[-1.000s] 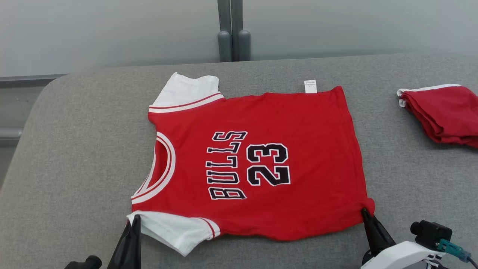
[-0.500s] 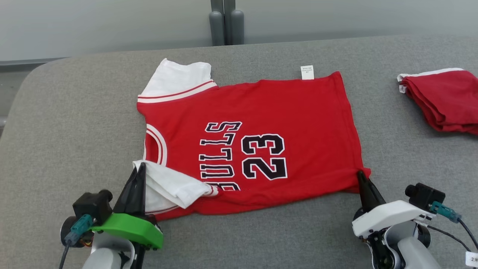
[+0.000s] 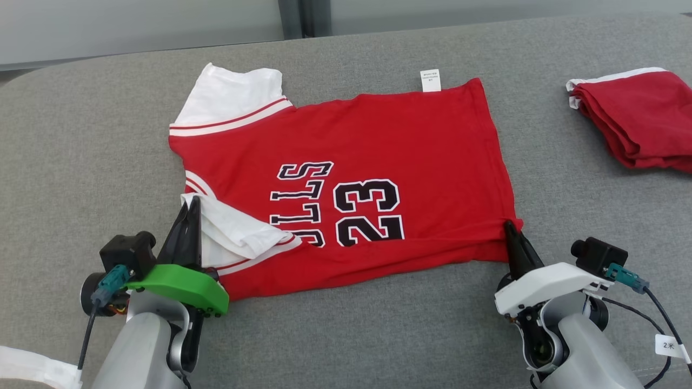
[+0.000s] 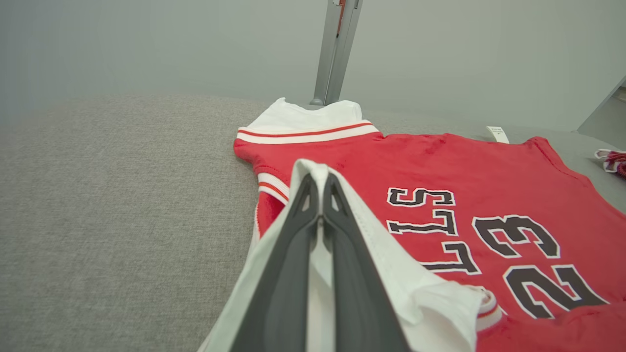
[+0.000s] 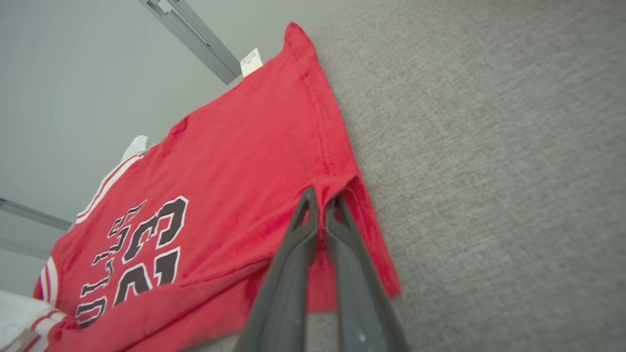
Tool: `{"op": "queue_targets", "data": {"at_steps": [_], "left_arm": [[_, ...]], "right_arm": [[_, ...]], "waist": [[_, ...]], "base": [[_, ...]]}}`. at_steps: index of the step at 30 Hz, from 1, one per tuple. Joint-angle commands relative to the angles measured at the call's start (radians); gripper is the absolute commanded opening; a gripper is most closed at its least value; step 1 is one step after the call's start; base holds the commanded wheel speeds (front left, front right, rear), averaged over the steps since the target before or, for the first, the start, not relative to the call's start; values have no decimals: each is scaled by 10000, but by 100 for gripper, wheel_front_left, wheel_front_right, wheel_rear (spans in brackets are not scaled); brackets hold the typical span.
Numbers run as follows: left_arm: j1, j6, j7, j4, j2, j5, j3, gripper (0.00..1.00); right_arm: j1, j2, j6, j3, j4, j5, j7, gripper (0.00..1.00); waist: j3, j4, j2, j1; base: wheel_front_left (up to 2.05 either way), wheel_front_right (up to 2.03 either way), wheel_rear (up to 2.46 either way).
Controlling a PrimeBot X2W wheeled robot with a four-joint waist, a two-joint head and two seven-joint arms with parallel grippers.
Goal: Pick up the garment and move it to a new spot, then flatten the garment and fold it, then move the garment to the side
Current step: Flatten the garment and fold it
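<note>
Where its near edge is folded over, the left hand (image 3: 191,205) is clamped shut on the white sleeve (image 3: 232,229), and the right hand (image 3: 510,227) on the hem corner. The jersey (image 3: 378,135) lies on the grey tabletop (image 3: 81,140), long axis left-right, neck leftward, hem rightward.

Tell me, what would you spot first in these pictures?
A big red jersey reading BULLS 23 lies spread in the middle of the grey table. The left end effector pinches its white sleeve, folded over the front, and the right end effector pinches the near hem corner. Folded red clothes sit at the far right.
</note>
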Motion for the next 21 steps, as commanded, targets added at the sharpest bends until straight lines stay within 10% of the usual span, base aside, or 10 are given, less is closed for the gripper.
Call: {"op": "queue_targets", "data": {"at_steps": [1,7,10,11,12,14,21], "left_arm": [[-282,-61,-60,167,-20,42,55,0],[-876,-122,-76,951,-177,158,163,0],[-1103,-105,-80,1244,-248,230,289,0],[-1189,-95,-79,1363,-286,262,333,0],[-1252,-93,-81,1425,-303,306,374,7],[-1380,-97,-82,1427,-373,420,495,100],[-935,-286,-83,923,-621,696,881,100]], "right_arm": [[-164,-14,4,40,52,11,-85,0],[-402,11,4,86,214,102,-191,2],[-499,17,4,111,321,140,-233,44],[-540,20,4,138,338,171,-258,86],[-569,21,4,156,341,208,-278,100],[-615,23,4,199,260,275,-319,100],[-529,25,4,115,-457,648,-444,100]], "waist": [[36,-27,0,0],[118,-73,0,0],[143,-73,0,0],[146,-73,0,0],[144,-73,0,0],[140,-78,0,0],[-4,-30,0,0]], "base": [[0,0,0],[0,0,0],[0,0,0],[0,0,0],[0,0,0],[0,0,0],[0,0,0]]}}
